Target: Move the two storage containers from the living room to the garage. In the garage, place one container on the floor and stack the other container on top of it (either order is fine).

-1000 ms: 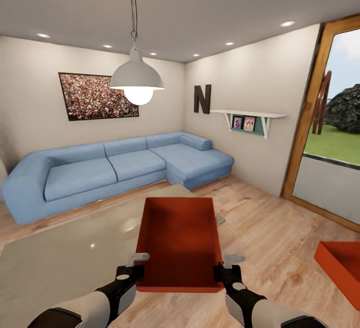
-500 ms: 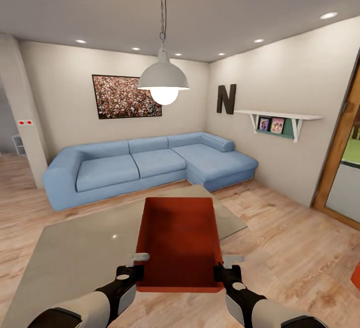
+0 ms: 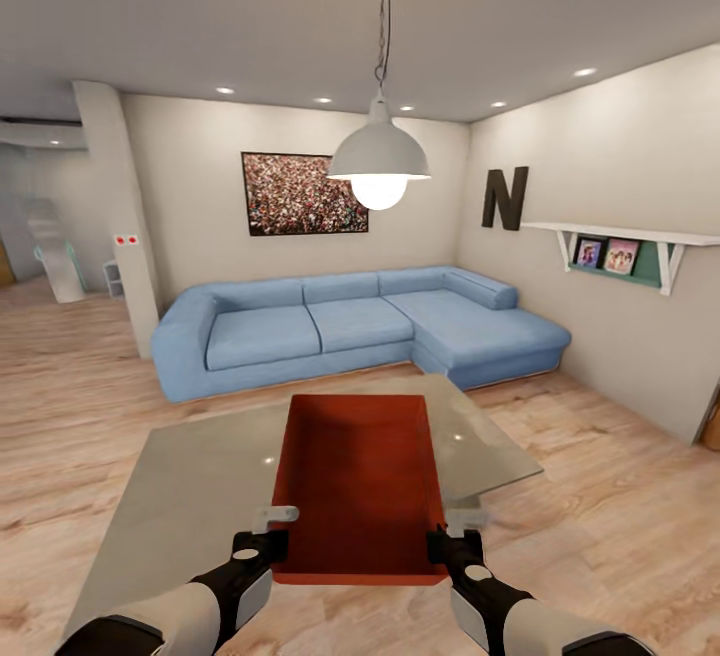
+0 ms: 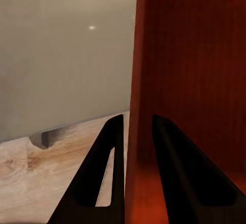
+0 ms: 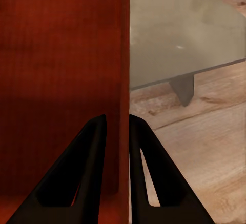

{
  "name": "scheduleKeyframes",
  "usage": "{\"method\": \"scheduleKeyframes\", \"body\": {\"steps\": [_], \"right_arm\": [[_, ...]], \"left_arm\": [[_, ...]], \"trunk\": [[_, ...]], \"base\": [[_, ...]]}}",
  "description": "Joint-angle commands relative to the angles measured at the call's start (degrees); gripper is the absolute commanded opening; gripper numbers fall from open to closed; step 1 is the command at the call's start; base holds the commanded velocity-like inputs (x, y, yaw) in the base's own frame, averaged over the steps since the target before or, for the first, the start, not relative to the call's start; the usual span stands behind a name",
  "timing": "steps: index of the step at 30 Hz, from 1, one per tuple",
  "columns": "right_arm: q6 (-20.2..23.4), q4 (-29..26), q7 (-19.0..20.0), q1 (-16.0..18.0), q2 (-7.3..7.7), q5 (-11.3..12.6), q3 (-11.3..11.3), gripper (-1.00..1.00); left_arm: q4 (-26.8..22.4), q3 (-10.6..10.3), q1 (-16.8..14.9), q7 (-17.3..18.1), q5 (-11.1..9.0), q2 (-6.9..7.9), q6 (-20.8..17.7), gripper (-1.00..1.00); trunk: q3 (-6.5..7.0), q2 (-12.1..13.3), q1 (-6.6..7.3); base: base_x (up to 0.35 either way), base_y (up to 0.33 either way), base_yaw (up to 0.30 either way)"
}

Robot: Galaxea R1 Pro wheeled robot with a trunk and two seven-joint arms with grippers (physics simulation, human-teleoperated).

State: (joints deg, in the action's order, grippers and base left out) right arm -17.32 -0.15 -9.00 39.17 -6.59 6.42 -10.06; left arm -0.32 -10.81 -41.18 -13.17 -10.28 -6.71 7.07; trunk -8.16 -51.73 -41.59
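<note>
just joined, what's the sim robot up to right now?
It is carrying one orange-red storage container with both arms in the living room. The left gripper is clamped on the bin's left wall and the right gripper on its right wall, each with one finger inside and one outside. The bin is held above the glass coffee table, with the blue sofa beyond. It is not in the garage yet.

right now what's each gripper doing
Left gripper: shut on the left wall of the orange-red rectangular storage container.
Right gripper: shut on that container's right wall.
</note>
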Motion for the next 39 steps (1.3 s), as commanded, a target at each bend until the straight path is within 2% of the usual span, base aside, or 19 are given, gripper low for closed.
{"method": "scheduleKeyframes", "body": {"steps": [1,39], "right_arm": [[-2.5,-0.1,-0.2,0.1,0.00,0.7,2.9,-1.00],[-2.5,-0.1,-0.2,0.1,0.00,0.7,2.9,-1.00]], "left_arm": [[0.2,3.2,0.0,-0.9,-1.3,1.24,0.3,-1.00],[0.2,3.2,0.0,-0.9,-1.2,1.20,0.3,-1.00]], "trunk": [[-0.09,-0.1,-0.01],[-0.09,-0.1,-0.01]], "base": [[0.000,0.000,0.300],[0.000,0.000,0.300]]}}
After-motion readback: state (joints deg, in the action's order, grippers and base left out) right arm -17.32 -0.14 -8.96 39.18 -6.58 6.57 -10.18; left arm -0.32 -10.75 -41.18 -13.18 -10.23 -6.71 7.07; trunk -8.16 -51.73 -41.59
